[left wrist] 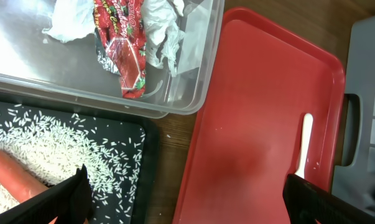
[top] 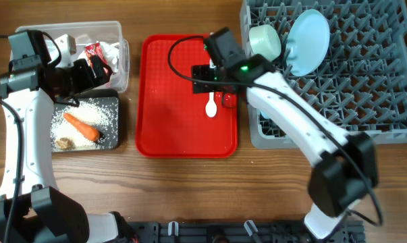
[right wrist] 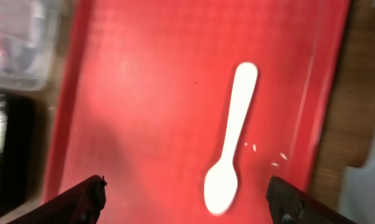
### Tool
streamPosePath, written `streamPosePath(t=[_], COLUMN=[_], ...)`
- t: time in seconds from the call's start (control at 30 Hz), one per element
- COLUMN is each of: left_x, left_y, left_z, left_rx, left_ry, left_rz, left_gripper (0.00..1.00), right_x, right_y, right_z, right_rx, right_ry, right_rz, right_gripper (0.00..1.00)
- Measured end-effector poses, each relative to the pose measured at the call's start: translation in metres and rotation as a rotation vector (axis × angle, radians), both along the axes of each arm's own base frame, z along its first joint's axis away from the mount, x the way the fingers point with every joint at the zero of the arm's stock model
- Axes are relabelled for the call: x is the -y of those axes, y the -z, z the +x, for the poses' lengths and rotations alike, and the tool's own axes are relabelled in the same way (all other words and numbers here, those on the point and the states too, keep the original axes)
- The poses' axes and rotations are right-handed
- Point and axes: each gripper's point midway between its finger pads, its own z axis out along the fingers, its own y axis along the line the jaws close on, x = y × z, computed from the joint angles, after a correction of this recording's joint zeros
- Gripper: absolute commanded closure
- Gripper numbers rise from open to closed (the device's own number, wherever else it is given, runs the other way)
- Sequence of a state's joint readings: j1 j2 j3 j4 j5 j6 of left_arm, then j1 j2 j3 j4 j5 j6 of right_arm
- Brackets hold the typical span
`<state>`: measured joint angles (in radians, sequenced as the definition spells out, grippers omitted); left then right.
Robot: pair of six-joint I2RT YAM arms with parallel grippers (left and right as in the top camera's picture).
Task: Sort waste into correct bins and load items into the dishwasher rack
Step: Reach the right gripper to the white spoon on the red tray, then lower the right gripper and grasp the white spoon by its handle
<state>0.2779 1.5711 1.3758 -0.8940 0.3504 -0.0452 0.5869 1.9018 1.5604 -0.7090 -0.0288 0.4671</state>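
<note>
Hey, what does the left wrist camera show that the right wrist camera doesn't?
Left wrist only: the carrot among rice in the black tub, and the wrapper and tissue sharp in the clear tub. Right wrist only: the whole spoon, with stray grains beside it. Both: the red tray and the spoon; the tubs are just a blur at the right wrist view's edge.

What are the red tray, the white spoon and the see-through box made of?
Red tray: probably plastic; matte, finely dimpled, moulded rim. White spoon: likely plastic; smooth, thin, one piece. See-through box: clear glossy plastic; the wrapper shows through its wall.
</note>
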Motion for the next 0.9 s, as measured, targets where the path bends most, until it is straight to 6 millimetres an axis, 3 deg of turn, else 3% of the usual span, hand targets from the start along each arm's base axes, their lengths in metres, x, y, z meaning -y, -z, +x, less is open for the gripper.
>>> streamPosePath(t=[0.2, 0.27, 0.53, 0.9], left_x=[0.0, 0.0, 0.0, 0.0], left_y=[0.0, 0.0, 0.0, 0.0], left_z=[0.0, 0.0, 0.0, 0.0], left_rx=[0.0, 0.0, 0.0, 0.0], left_ry=[0.0, 0.0, 0.0, 0.0], left_rz=[-0.001, 0.0, 0.0, 0.0], left_gripper=[0.0, 0.0, 0.0, 0.0], right_x=[-0.001, 0.001, 0.004, 0.016], right_y=[0.085, 0.098, 0.102, 0.104], right_z=[-0.001, -0.005, -0.002, 0.014], right_rx=[-0.166, -0.202, -0.216, -0.151], right_ry=[0.094, 0.129, 0.24, 0.369], right_rz=[-0.051, -0.058, -0.04, -0.064], right_gripper=[0.29, 0.36, 0.51, 0.56])
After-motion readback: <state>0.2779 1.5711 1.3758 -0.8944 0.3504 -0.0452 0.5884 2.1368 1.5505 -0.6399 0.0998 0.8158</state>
